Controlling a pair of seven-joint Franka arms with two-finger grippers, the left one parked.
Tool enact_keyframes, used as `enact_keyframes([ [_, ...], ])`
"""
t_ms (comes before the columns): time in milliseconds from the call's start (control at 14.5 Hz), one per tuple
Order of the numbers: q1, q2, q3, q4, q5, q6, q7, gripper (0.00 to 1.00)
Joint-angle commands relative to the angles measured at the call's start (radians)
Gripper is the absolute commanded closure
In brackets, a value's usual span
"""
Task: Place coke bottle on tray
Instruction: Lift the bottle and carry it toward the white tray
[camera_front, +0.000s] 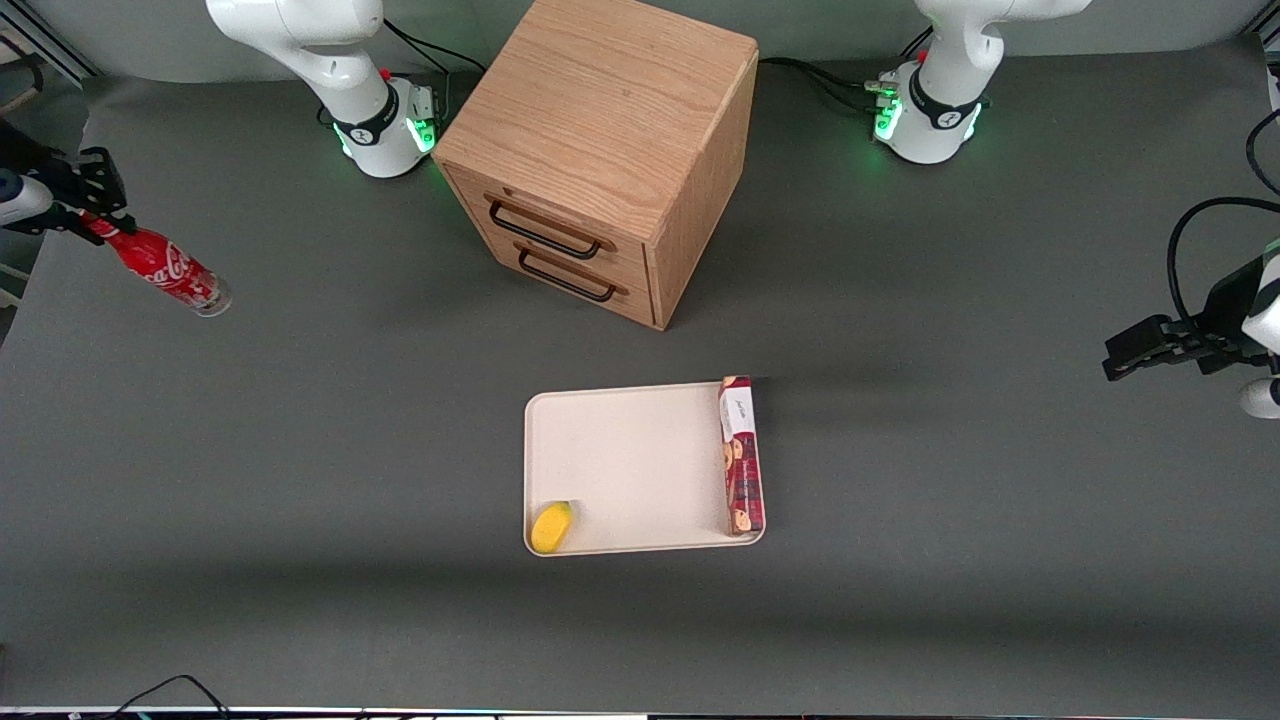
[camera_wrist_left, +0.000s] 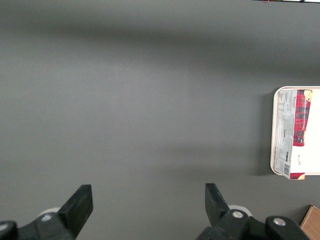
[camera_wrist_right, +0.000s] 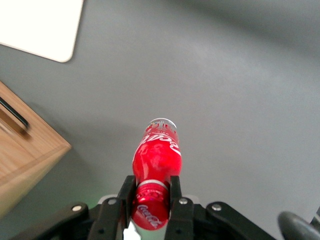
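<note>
My gripper (camera_front: 92, 222) is shut on the cap end of the coke bottle (camera_front: 168, 269), a slim red bottle with white script and a clear base. It holds the bottle tilted in the air at the working arm's end of the table. In the right wrist view the fingers (camera_wrist_right: 174, 189) clamp the red cap and the bottle (camera_wrist_right: 157, 155) points away from the camera. The cream-white tray (camera_front: 630, 460) lies flat at the table's middle, in front of the drawers and nearer the front camera; a corner of it shows in the right wrist view (camera_wrist_right: 40, 25).
A long red biscuit box (camera_front: 742, 455) lies along one edge of the tray and a yellow lemon (camera_front: 551, 527) sits in its near corner. A wooden two-drawer cabinet (camera_front: 600, 150) stands farther from the front camera than the tray.
</note>
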Motion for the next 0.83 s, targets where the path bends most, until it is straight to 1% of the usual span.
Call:
enact_keyframes([
  [0, -0.002, 0.236, 0.176, 0.294, 0.019, -0.093, 0.275, 1.0],
  [207, 0.004, 0.421, 0.364, 0.383, 0.005, -0.061, 0.628, 1.0],
  [276, 0.007, 0.466, 0.403, 0.385, -0.004, -0.009, 0.715, 1.0],
  [414, 0.028, 0.532, 0.461, 0.376, -0.076, 0.091, 0.838, 1.0],
  [621, 0.038, 0.638, 0.576, 0.307, -0.209, 0.229, 1.028, 1.0],
  [759, 0.039, 0.704, 0.62, 0.27, -0.281, 0.296, 1.061, 1.0],
])
